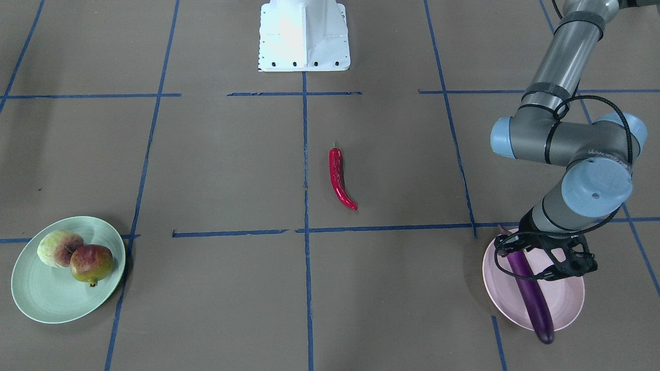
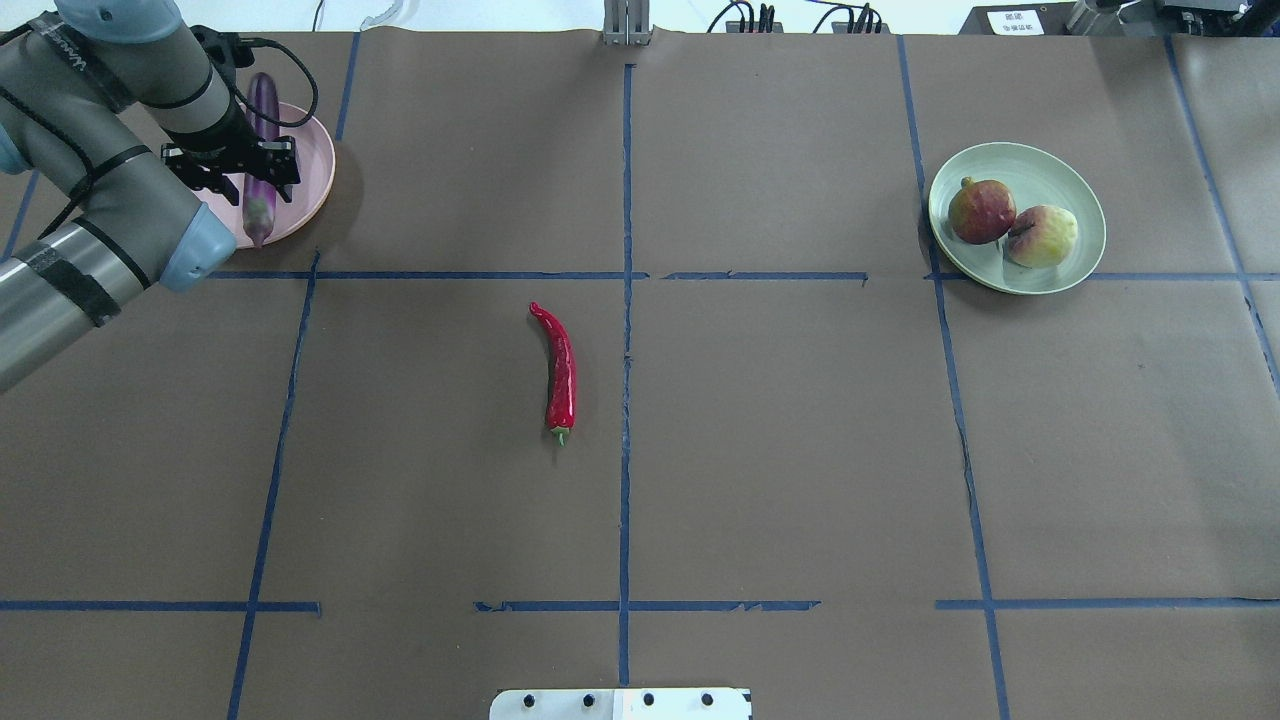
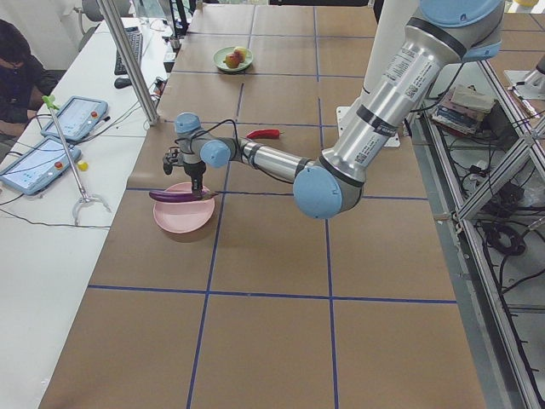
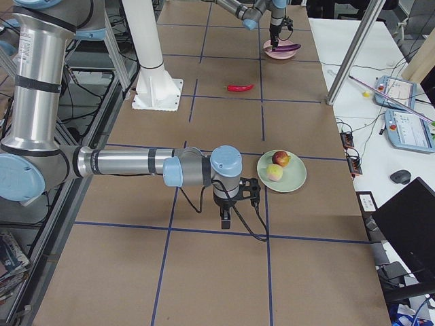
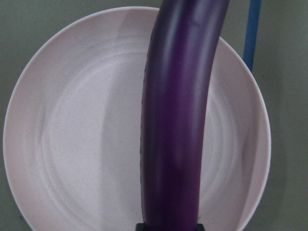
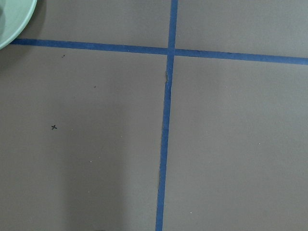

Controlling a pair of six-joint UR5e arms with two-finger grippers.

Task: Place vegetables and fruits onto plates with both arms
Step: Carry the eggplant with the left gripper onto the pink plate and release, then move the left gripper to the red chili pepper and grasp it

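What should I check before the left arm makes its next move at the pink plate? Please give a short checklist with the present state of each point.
1. Eggplant is over the pink plate: ok, though one end reaches past the rim.
2. Left gripper has let go of the eggplant: cannot tell; its fingers straddle it.
3. Chili pepper is on a plate: not ok, it lies on the bare table.
4. Pale fruit and red fruit are on the green plate: ok.
5. Right gripper is empty: cannot tell, it shows only in a side view.
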